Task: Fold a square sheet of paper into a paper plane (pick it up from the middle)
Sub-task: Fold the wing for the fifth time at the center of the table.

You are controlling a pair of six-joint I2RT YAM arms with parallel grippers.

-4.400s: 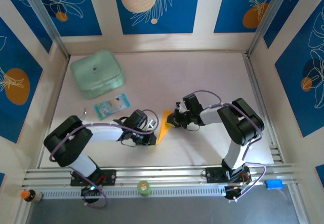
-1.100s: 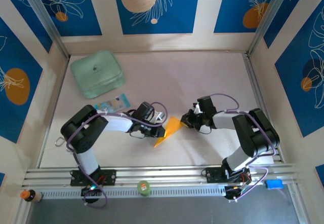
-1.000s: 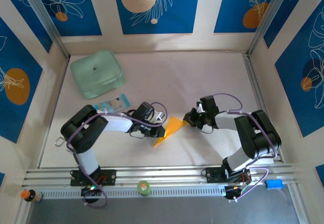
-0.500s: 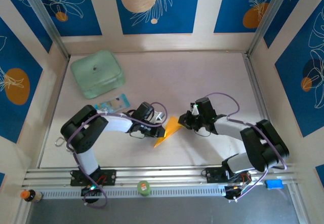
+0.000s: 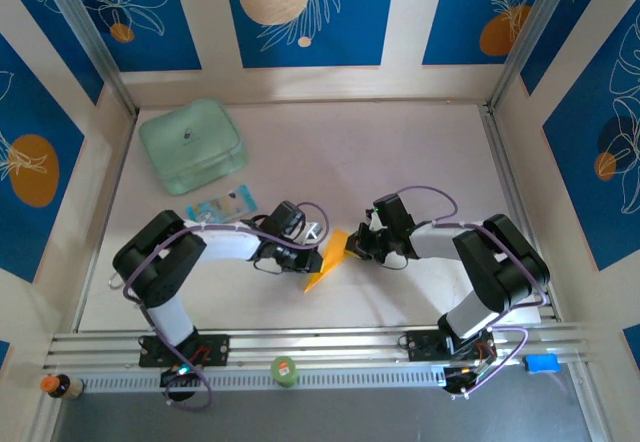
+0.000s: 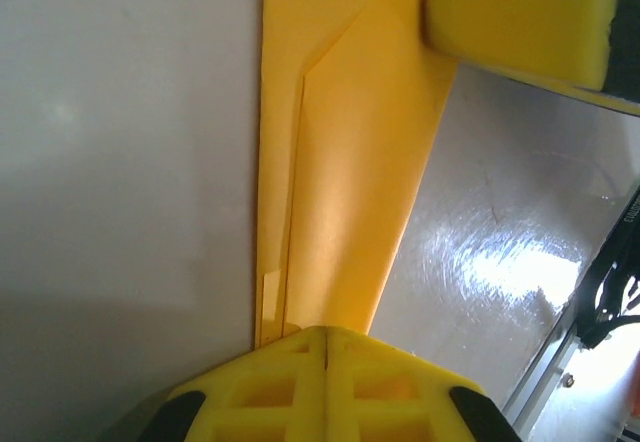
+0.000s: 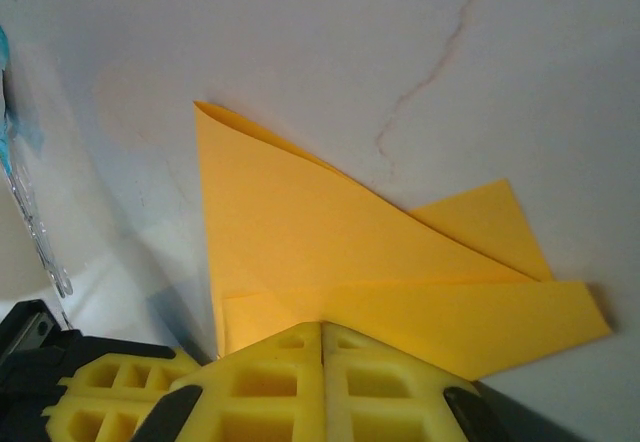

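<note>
Both arms reached low and inward from their bases, elbows bent, forearms close to level, wrists pointed at each other. Left gripper (image 5: 311,258) had its jaws fully closed, the yellow fingertips (image 6: 290,362) meeting along one seam and pinching one end of the paper (image 5: 326,266). Right gripper (image 5: 353,250) was also closed, its pads (image 7: 270,362) pressed together with no gap and its tips set against the paper's other side, near the left gripper but apart from it.
</note>
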